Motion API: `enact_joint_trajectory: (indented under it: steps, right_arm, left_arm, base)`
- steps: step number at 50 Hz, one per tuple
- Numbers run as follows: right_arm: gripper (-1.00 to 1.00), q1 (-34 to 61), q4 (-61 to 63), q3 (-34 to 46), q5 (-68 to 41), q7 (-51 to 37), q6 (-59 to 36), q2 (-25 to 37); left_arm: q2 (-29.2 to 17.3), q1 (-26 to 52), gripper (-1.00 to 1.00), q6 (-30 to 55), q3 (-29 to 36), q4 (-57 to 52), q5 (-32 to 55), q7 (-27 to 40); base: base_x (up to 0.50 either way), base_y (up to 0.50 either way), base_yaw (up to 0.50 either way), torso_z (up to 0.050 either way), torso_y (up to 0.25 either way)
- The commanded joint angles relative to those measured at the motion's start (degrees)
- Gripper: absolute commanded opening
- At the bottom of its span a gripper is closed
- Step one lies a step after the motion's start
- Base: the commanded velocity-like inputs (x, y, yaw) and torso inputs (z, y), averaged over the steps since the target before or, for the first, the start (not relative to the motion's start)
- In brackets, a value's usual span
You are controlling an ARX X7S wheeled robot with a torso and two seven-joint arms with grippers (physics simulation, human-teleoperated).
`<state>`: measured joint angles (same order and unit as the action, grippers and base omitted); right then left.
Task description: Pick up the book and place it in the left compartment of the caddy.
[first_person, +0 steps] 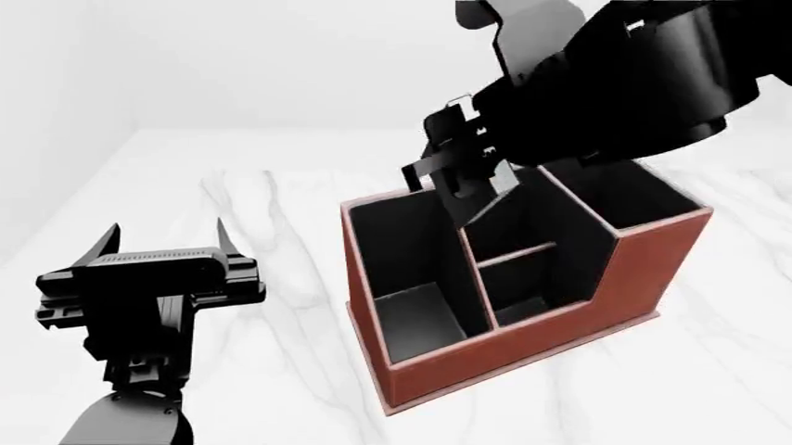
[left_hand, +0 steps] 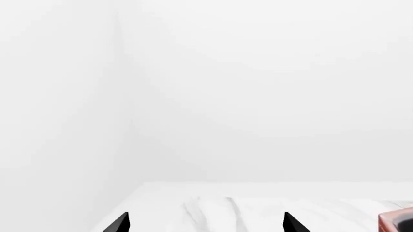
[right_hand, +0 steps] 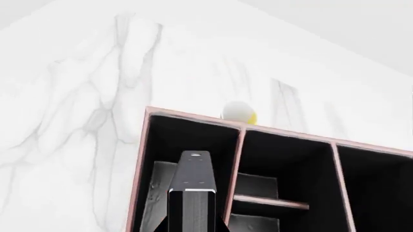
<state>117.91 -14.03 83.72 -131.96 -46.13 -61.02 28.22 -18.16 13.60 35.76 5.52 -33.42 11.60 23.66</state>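
The caddy is reddish-brown with black lining and stands right of centre on the marble table. My right gripper reaches in from the upper right and hovers over the caddy's back edge. In the right wrist view it is shut on the book, a thin black slab seen edge-on with a grey page edge. The book points down over the left compartment, the long narrow slot. My left gripper is open and empty, left of the caddy. Its fingertips frame bare tabletop.
A small white and yellow ball lies on the table just beyond the caddy's far wall. The caddy's corner shows at the edge of the left wrist view. White walls close the table at the back and left.
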Motion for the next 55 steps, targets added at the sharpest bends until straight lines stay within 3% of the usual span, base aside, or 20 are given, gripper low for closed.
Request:
enact_joint_trajectory:
  steps: [1,12,33,55]
  right_arm:
    - [-1.00,3.55,-28.08,5.44,13.56,16.28,-8.78,-17.73]
    - [-1.00,1.07,-41.86,11.18,22.81,30.92,-9.93,-27.74]
    - [-1.00,-7.82,-46.84,9.65,21.09,25.08,-9.68,-28.21]
    - [-1.00,-15.81,-46.99,9.98,19.14,24.87,-6.11,-28.22]
  left_arm:
    - [-0.07,0.38,1.00,0.16,-0.15,0.09,0.33,0.24]
    - [-0.01,0.84,1.00,0.30,0.22,0.32,0.43,0.50]
    - [-0.10,0.55,1.00,-0.49,-0.04,1.20,0.88,0.84]
    - [-0.46,0.48,1.00,-0.51,-0.10,1.03,1.34,1.17]
  base:
    - [0.00,0.00,0.00,0.000,0.000]
    - [0.00,0.00,0.00,0.000,0.001]
    - [0.00,0.00,0.00,0.000,0.001]
    - [0.00,0.00,0.00,0.001,0.001]
